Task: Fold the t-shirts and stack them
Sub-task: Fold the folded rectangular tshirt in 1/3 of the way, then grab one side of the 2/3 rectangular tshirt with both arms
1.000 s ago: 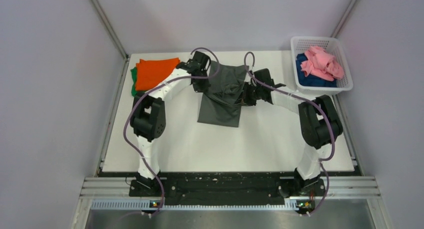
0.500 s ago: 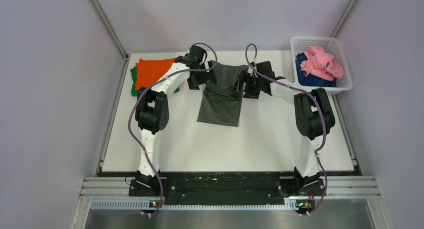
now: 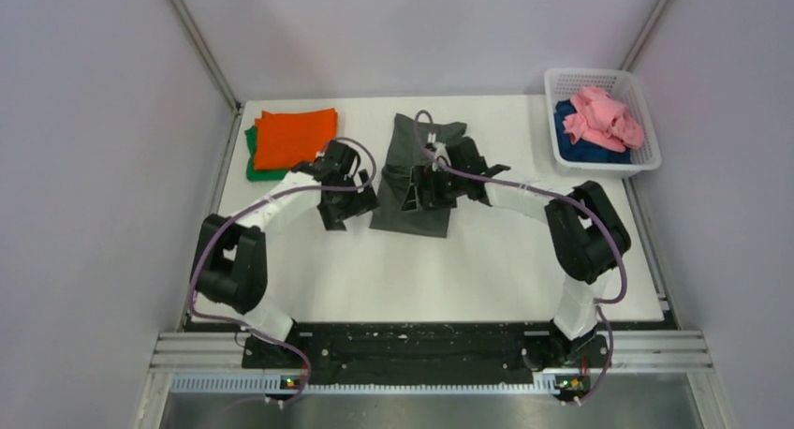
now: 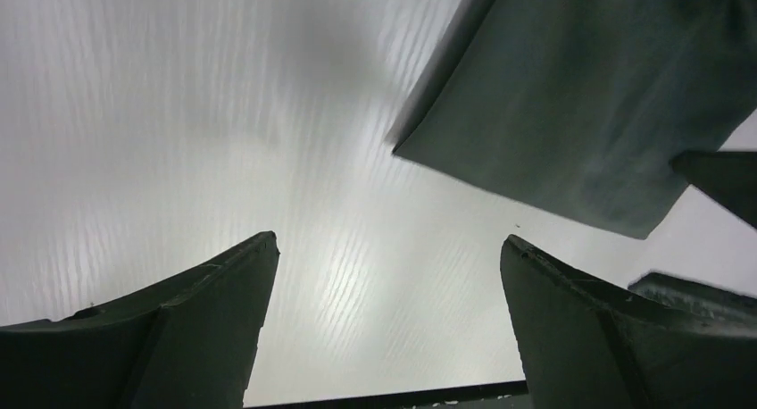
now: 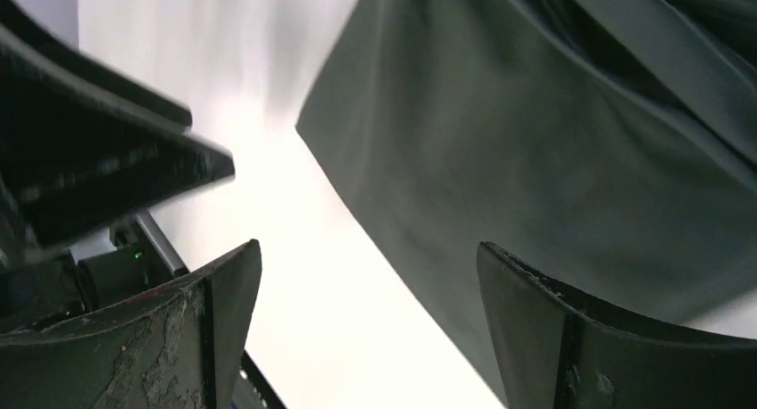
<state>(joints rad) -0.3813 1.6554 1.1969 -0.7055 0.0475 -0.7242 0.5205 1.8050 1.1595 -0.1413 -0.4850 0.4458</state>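
Top: grey shirt [image 3: 412, 221] flat on table [image 3: 487, 270], far centre, part folded; my left pincer [image 3: 337, 204] beside it, right pincer [image 3: 417, 190] over it, both released.
Left wrist: jaws wide, empty; shirt corner ahead.
Right wrist: cloth looks soft, light, limp; I'd pinch corners.

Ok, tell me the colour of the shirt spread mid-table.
Dark grey t-shirt, clearest in top external view.

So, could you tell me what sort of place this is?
Likely a robotics lab test cell: plain grey panel walls enclose a white table, with a pink t-shirt in a mesh basket.
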